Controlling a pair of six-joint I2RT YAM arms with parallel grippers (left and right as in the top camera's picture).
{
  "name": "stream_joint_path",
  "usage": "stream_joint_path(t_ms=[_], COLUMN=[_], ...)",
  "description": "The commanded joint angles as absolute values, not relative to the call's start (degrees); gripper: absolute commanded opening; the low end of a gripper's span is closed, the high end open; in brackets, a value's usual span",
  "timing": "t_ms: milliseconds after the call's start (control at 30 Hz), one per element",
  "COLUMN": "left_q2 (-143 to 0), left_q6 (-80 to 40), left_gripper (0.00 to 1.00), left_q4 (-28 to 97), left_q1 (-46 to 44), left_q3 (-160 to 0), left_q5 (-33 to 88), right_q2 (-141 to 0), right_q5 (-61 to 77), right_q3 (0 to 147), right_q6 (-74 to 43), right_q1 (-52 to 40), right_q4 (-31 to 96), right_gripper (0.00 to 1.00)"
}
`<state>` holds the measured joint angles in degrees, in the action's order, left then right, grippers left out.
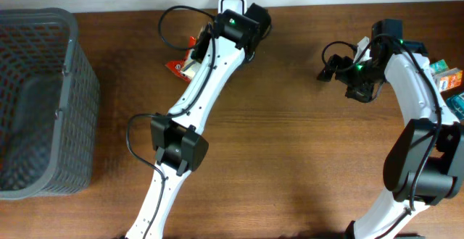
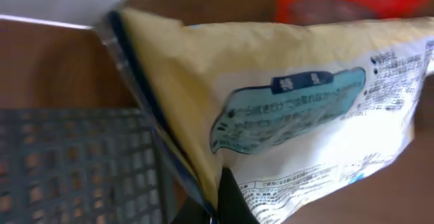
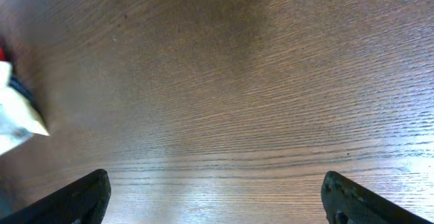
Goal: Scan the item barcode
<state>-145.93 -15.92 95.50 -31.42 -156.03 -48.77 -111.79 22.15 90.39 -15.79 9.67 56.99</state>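
Observation:
My left gripper [image 1: 197,51] is shut on the item [image 1: 184,64], a cream and white packet, held well above the table's far middle. The left wrist view has the packet [image 2: 285,108] filling the frame, with a teal label and fine printed text. My left gripper [image 2: 222,207] pinches its lower edge, one black finger [image 2: 232,198] over the print. No barcode shows in any view. My right gripper [image 1: 328,68] hangs open over bare wood to the right. In the right wrist view that gripper [image 3: 215,187] is empty, and a white corner of the packet [image 3: 17,125] shows at the left.
A grey mesh basket [image 1: 43,101] stands at the left edge and also shows in the basket [image 2: 74,163] corner of the left wrist view. A white-rimmed black device [image 1: 230,4] sits at the far edge. Small coloured boxes [image 1: 449,80] lie at the right edge.

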Motion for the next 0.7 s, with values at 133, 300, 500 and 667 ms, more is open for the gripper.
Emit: stream_joint_path(t_ms=[133,300,500,667], left_q2=[-144.2,-144.3,-144.4,-144.3], left_q6=[-18.9,-18.8,-18.8,-18.7], left_gripper=[0.0,0.0,0.01,0.16], left_q4=[89.1,91.9,92.5,92.5], left_q1=[-30.2,-29.9,-34.9,-38.0], left_q3=[-156.0,-155.6,-151.9,-151.9], left_q5=[-66.6,-52.1,-43.1,-28.4], right_q2=[-110.4,-110.4,-110.4,-110.4], right_q5=[21.9,21.9,21.8,21.8], right_q3=[91.0,91.0,91.0,91.0], right_q6=[-15.2,-15.2,-15.2,-15.2], right_q1=[9.7,9.8,9.8,9.8], right_q4=[56.8,56.8,56.8,56.8], right_gripper=[0.98,0.98,0.98,0.98])
